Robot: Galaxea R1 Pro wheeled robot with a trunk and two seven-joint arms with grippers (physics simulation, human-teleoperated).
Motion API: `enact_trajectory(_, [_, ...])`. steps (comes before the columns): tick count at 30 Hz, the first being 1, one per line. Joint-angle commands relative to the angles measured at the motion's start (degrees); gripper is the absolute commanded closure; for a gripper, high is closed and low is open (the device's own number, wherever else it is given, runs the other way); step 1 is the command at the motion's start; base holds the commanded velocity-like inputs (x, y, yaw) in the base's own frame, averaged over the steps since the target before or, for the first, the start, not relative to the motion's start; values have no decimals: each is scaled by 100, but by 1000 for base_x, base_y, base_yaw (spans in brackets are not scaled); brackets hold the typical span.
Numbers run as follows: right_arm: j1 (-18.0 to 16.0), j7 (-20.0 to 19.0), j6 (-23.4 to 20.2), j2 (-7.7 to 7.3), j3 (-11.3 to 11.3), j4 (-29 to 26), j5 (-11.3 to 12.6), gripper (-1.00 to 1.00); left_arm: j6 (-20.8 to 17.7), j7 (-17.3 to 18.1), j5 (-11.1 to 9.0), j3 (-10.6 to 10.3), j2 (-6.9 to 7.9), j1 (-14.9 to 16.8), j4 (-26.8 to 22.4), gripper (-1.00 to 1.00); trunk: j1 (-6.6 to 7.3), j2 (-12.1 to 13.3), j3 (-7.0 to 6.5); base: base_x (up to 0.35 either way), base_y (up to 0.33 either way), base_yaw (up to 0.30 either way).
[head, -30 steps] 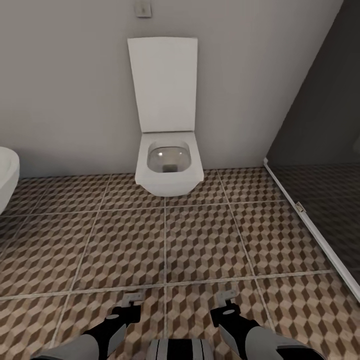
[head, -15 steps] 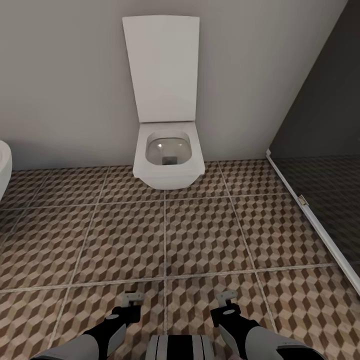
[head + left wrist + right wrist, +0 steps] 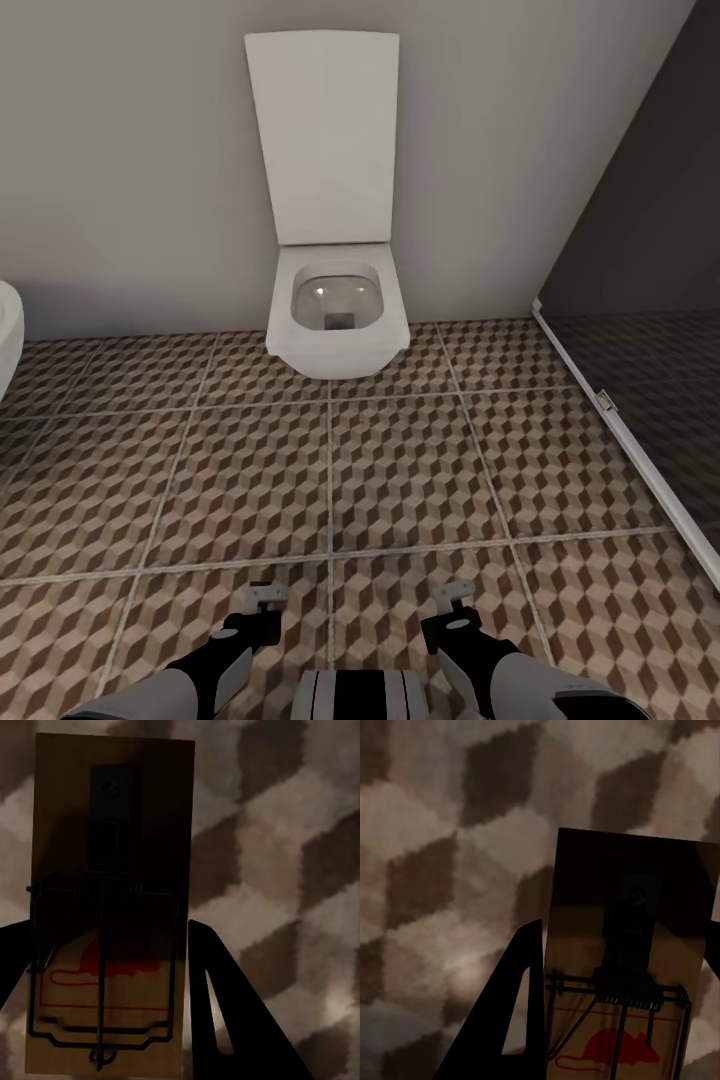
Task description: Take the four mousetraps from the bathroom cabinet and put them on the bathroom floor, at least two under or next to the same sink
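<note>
Mousetraps are in hand on both sides: one board (image 3: 105,907) sits between the dark fingers of the left gripper (image 3: 112,1005), and a second board (image 3: 626,967) sits between those of the right gripper (image 3: 619,1020). Each pair of jaws stands about a board's width apart and seems to be clamped on the long edges, though the contact itself is too dark to confirm.

Judged from the wrist views, each trap is a thin, stiff wooden slab, light and unlikely to flex. The wire bar and spring on its face are the delicate parts. Gripping by the plain wooden edges, away from the wire and the red mouse print, looks the safest hold. A flat board this light could slip or tilt if the squeeze is loose.

The wrist views give the detail: the wire frame, the dark bait plate, the red mark, and cube-patterned tiles blurred behind. The head view offers the setting instead. Both arms hang low over the bathroom floor (image 3: 250,470), with the left gripper (image 3: 262,597) and right gripper (image 3: 455,595) pointing down at the tiles and the traps themselves too small to make out. Ahead stands a white toilet (image 3: 335,330) with its lid raised, a grey glass screen (image 3: 640,260) to the right, and a curved white rim (image 3: 8,335) at the left edge.
</note>
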State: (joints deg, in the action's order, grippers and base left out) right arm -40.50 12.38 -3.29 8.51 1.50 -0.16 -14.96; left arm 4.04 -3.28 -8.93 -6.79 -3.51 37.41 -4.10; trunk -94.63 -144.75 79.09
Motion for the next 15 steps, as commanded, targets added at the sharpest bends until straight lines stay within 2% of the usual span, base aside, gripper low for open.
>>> enact_trajectory(1, [-2,16,-31,2,17,-2,-50,100,18,-23,-38,-50,-1,3,6,100,1,-1,3,0,0,0])
enact_trajectory(5, [-2,18,-37,2,17,-2,-50,100,18,-23,-38,-51,-1,3,6,100,1,-1,3,0,0,0])
enact_trajectory(13, [-2,18,-48,2,14,-2,-49,100,10,-23,-38,-51,-1,3,6,100,-20,-12,181,0,0,0])
enact_trajectory(15, [-2,17,-52,2,14,-2,-50,100,12,-23,-38,-51,-1,3,6,100,-20,-12,181,0,0,0])
